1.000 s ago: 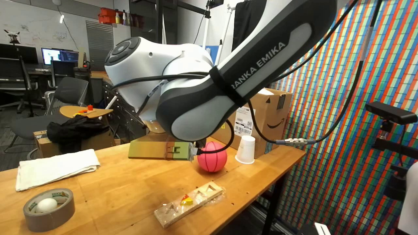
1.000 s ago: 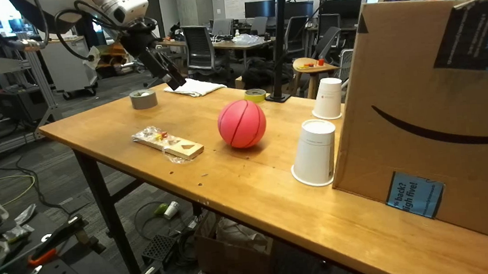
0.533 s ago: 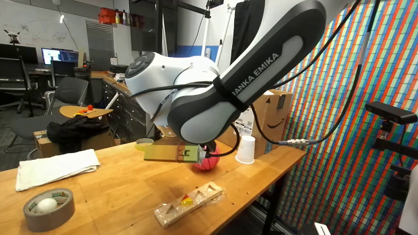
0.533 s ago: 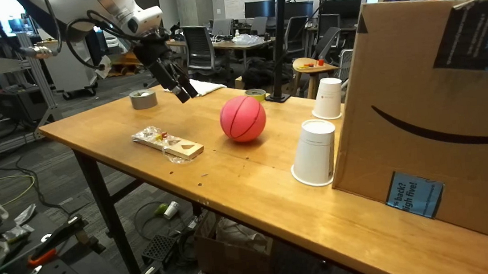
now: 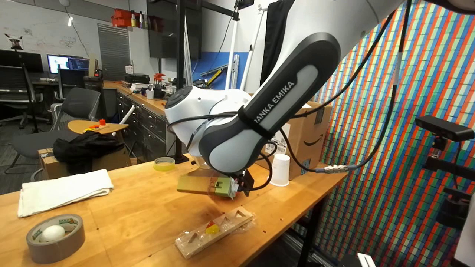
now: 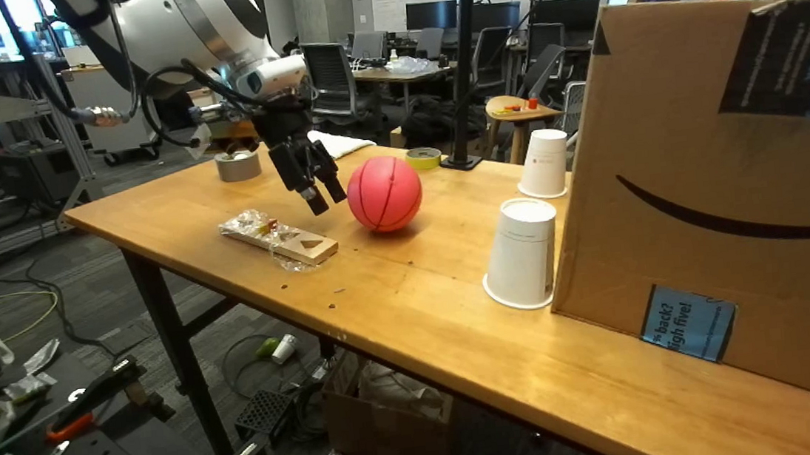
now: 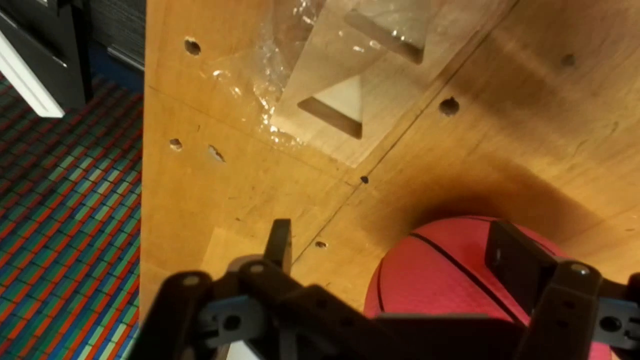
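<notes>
Gripper (image 6: 328,196) hangs over the table (image 6: 421,315), pointing down, fingers spread well apart, nothing held. Pink ball (image 6: 385,194) rests on the tabletop just beside the fingers; in wrist view, 1 finger overlaps it while the other stands over bare wood, so it's off-center in the gap. Can't say for sure if the nearer finger touches it: angle's poor, & the arm (image 5: 282,96) blocks the ball in an exterior view.

Wood block w/ triangle holes (image 7: 390,85), partly in clear wrap, lies nr the fingers, apart from the ball. 2 upside-down paper cups (image 6: 523,253) are past the ball from the fingers, by the big cardboard box (image 6: 666,158). Yellow tape roll (image 6: 423,164) also beyond the ball; gray tape roll (image 6: 238,171) & white cloth (image 5: 66,191) well away from the fingers.

Step in hand, my read: positioning by the ball, no grip yet. Next move prob. calls for a small sideways shift to get the ball mid-gap, then lowering; ball looks wider than the gap, so it may not fit.
</notes>
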Tool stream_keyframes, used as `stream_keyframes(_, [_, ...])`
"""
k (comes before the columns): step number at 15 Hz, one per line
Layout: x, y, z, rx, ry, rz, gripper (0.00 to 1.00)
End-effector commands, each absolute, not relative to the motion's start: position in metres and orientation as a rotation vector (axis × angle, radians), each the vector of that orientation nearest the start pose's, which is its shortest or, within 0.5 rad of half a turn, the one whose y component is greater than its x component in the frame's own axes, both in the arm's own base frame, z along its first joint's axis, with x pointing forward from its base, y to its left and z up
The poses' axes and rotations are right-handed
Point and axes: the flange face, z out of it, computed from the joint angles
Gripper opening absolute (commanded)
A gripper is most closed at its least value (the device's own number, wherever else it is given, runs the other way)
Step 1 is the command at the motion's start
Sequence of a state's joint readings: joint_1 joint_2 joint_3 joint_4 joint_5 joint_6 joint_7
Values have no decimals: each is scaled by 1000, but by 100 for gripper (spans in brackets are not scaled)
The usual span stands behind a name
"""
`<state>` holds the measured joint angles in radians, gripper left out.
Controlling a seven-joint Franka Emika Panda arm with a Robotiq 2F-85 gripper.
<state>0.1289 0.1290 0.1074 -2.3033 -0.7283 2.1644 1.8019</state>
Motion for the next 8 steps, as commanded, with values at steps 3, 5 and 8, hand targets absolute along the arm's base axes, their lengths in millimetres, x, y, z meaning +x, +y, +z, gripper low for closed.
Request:
stream_keyframes(3, [519,108,277,-3022,1734,-590,100])
stream_keyframes(5, [533,114,285,-3030,1659,-695,100])
stream_keyframes(8, [556,114,300,-3075,1504,-917,100])
